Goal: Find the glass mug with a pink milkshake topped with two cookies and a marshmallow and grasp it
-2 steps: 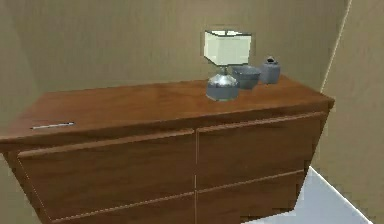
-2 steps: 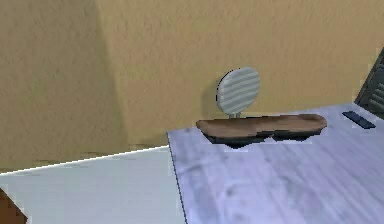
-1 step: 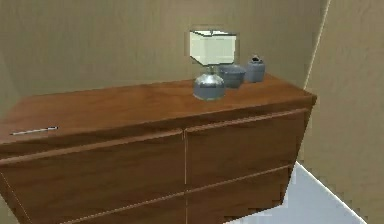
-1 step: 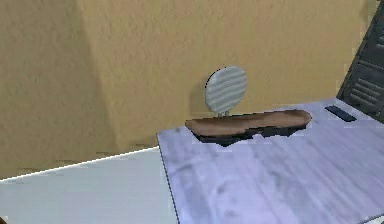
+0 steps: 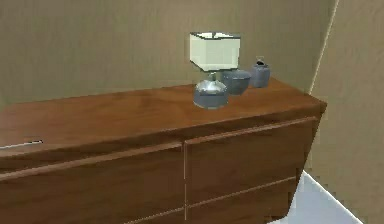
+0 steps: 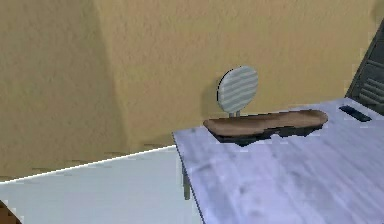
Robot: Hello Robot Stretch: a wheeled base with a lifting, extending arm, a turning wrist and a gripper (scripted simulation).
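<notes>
Dresser [image 5: 110, 120]: brown wood with drawer fronts, running across the forward view from the left edge to the right of centre, against a tan wall [image 5: 90, 40].
Lamp [image 5: 213, 68]: upright on the dresser top, upper centre of the forward view, with a square cream shade over a rounded silvery-blue base.
Bowl [image 5: 239, 81]: dark and low, just right of the lamp base.
Blue-grey pot [image 5: 261, 73]: small and upright, just right of the bowl, near the dresser's far right corner.
Pale strip [image 5: 15, 146]: thin and flat, on the dresser top at the left edge.
Desk [image 6: 300, 175]: pale bluish-white top, lower right of the arm side view, one thin leg at its left corner.
Brown tray [image 6: 268, 125]: long and oval, lying on the desk's far edge.
Striped disc [image 6: 238, 90]: round and upright, behind the tray.
Dark slab [image 6: 353, 113]: small and flat, at the desk's right.
Floor [image 6: 90, 190]: pale, lower left.
Writing: none can be read.
Mug with milkshake: its place cannot be told.
Gripper: its state cannot be told.
</notes>
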